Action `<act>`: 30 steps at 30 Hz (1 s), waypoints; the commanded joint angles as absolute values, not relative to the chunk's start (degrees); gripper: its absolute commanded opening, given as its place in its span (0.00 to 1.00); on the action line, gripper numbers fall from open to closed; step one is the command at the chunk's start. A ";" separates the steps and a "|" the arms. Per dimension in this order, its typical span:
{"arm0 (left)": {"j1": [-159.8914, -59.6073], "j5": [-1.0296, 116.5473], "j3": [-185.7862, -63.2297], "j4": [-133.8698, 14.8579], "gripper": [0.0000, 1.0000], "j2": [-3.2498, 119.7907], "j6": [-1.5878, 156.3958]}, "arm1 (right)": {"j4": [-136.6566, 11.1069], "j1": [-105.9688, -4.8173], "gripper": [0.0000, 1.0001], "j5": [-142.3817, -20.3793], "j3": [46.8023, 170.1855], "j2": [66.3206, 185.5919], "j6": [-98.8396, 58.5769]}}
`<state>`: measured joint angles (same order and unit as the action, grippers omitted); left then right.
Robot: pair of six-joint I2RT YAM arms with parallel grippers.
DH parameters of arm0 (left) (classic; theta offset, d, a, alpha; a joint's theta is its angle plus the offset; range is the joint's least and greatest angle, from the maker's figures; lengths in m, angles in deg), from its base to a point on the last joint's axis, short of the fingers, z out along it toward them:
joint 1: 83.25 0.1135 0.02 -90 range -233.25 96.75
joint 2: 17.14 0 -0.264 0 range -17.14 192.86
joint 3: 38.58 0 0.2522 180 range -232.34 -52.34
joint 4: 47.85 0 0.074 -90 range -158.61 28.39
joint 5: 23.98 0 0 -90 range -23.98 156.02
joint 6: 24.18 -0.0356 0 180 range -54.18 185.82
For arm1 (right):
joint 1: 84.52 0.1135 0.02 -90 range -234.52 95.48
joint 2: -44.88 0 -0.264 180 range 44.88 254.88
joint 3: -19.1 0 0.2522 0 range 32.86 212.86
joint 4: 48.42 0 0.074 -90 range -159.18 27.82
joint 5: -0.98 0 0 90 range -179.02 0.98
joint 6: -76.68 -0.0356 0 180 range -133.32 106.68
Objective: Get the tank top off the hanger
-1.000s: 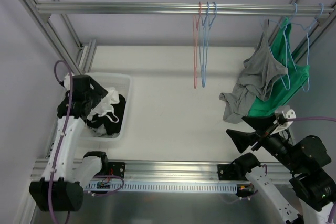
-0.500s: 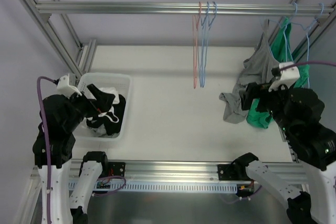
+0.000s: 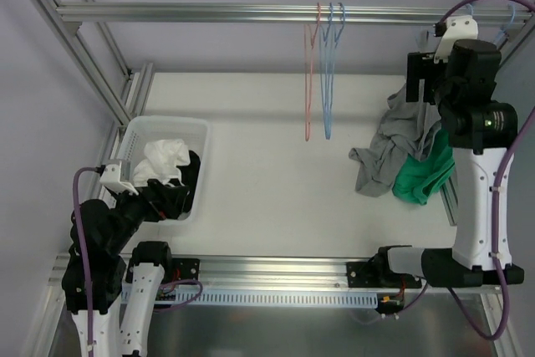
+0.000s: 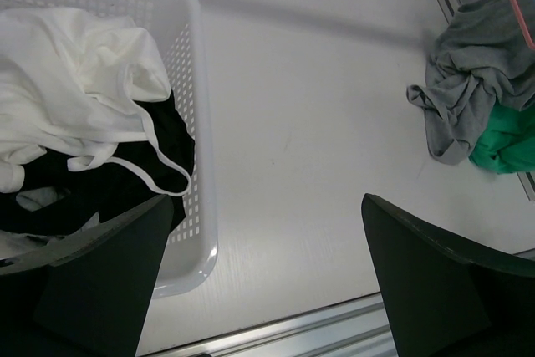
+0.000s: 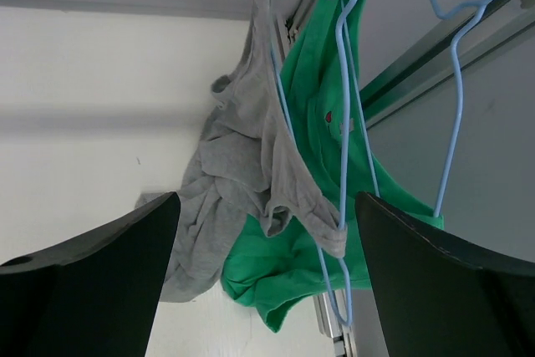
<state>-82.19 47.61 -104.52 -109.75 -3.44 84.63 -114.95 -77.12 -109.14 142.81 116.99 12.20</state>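
Note:
A grey tank top (image 5: 242, 156) hangs by a strap from a light blue hanger (image 5: 343, 123) at the far right, and its lower part lies bunched on the table (image 3: 380, 152). A green tank top (image 5: 322, 114) hangs on a hanger beside it. My right gripper (image 5: 267, 196) is open and empty. It is held high by the rail (image 3: 422, 81), looking down on the grey top and apart from it. My left gripper (image 4: 267, 198) is open and empty, above the near right corner of the white basket (image 4: 201, 123).
The basket (image 3: 201, 135) holds white (image 4: 75, 81) and black (image 4: 100, 181) garments. An empty red hanger (image 3: 309, 73) and empty blue hangers (image 3: 328, 73) hang mid-rail (image 3: 209, 12). Frame posts stand at the right edge (image 3: 501, 39).
My right arm has swung up from over the right of the table to beside the rail, over the grey tank top. My left arm has risen and moved toward the basket's near edge.

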 commanded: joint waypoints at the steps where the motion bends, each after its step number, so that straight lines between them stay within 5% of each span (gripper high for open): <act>1: -82.72 46.69 -103.67 -108.89 0.99 -4.66 83.93 | -112.55 -81.35 0.91 -107.84 145.79 119.66 15.60; 19: -82.72 41.94 -101.56 -108.81 0.99 -3.95 84.63 | -107.88 -91.29 0.83 -96.86 144.31 131.45 11.38; 20: -82.72 41.94 -101.47 -108.72 0.99 -4.21 84.63 | -107.80 -91.37 0.81 -95.80 144.31 131.45 10.95; 23: -82.81 41.85 -101.47 -108.63 0.99 -4.56 84.72 | -107.79 -91.64 0.54 -91.58 144.13 131.10 10.59; 30: -82.72 41.94 -101.29 -108.63 0.99 -4.92 84.90 | -107.53 -91.82 0.34 -83.48 143.78 130.13 8.13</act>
